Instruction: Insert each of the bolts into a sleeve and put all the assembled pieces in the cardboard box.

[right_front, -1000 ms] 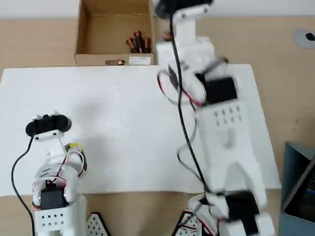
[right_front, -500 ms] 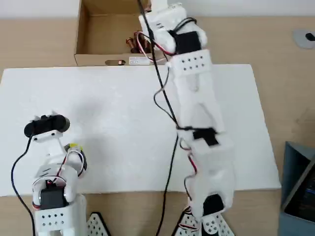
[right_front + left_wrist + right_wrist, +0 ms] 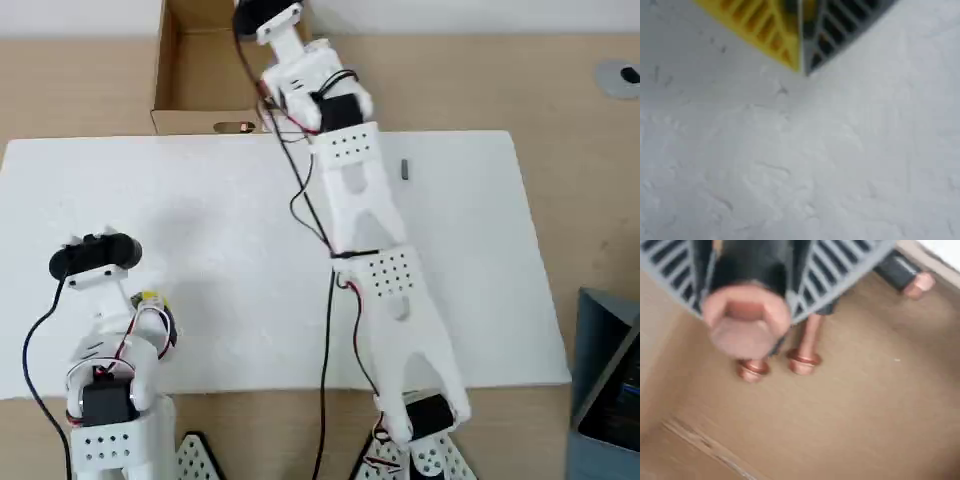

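In the right wrist view my right gripper (image 3: 752, 277) is shut on an assembled piece (image 3: 747, 322), a black sleeve with a copper bolt end facing the camera. It hangs inside the cardboard box (image 3: 850, 430), above several assembled pieces (image 3: 803, 359) lying on the box floor. From above, the right arm (image 3: 350, 190) stretches across the white mat into the box (image 3: 166, 70). My left gripper (image 3: 802, 64) is shut, its yellow and grey fingertips meeting just over the mat. The left arm (image 3: 100, 300) stands at the mat's near left.
A small dark piece (image 3: 405, 169) lies on the white mat (image 3: 200, 260) to the right of the right arm. A handle hole is cut in the box's front wall. A grey bin (image 3: 605, 380) stands at the right edge.
The right arm has swung left from beside the box to over it, carrying the piece inside. The small dark piece on the mat has come into sight. The left arm has stayed put.
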`<state>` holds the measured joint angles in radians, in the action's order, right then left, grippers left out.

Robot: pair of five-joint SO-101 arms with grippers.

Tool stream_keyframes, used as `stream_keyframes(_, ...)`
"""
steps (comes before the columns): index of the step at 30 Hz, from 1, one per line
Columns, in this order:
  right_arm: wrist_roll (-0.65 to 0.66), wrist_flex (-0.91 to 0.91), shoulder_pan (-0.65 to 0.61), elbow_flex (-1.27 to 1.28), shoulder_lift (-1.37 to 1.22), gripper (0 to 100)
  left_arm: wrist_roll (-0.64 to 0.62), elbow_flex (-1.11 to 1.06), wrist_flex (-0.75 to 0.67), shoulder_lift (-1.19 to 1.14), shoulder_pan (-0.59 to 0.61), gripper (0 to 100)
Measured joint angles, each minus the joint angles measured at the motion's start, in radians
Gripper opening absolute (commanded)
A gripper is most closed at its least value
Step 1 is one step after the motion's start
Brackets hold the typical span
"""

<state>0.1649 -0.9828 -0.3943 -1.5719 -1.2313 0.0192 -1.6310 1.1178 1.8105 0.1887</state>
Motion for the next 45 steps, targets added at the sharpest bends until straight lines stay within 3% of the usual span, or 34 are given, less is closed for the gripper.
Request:
stream_keyframes(5,0.020,0.057,-0.023,-0.014,-0.029,3.0,0.000,0.000,0.000,0.000,0.000,0)
stream_keyframes(10,0.020,0.066,-0.028,-0.014,-0.031,15.0,0.000,0.000,0.000,0.000,0.000,0)
stream_keyframes(23,0.021,0.077,-0.029,-0.017,-0.028,15.3,0.000,0.000,0.000,0.000,0.000,0)
stream_keyframes(26,0.021,0.077,-0.029,-0.017,-0.028,14.1,0.000,0.000,0.000,0.000,0.000,0)
stream_keyframes(30,0.021,0.052,-0.029,-0.040,-0.028,0.5,0.000,0.000,0.000,0.000,0.000,0)
stream_keyframes(45,0.021,-0.250,-0.031,-0.049,0.204,0.9,0.000,0.000,0.000,0.000,0.000,0)
